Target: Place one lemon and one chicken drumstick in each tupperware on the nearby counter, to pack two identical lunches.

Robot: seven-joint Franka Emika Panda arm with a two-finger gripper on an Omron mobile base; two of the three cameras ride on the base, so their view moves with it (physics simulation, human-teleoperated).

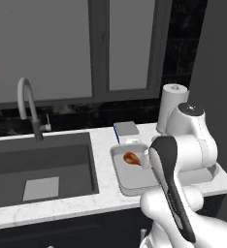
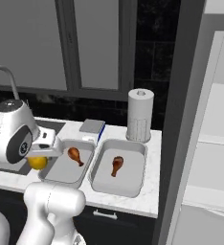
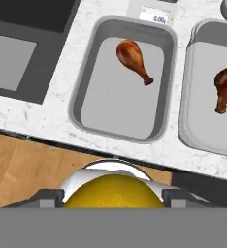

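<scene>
Held between half-spread jaws of the claw [image 2: 39, 160], lemon [image 3: 114, 191] carried above the counter's [image 3: 47, 109] front edge, bound for the left tub [image 3: 86, 82] holding one drumstick [image 3: 133, 59]

Robot arm [image 1: 183, 150]: exterior finish

Glossy white rounded link shells; dark grey joint caps and a black stripe along one link; dark-grey round end cap with small light markings.

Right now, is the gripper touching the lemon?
Touching. The hand view shows the lemon wedged between the gripper's fingers; in the right base view the lemon hangs under the hand, above the counter edge.
</scene>
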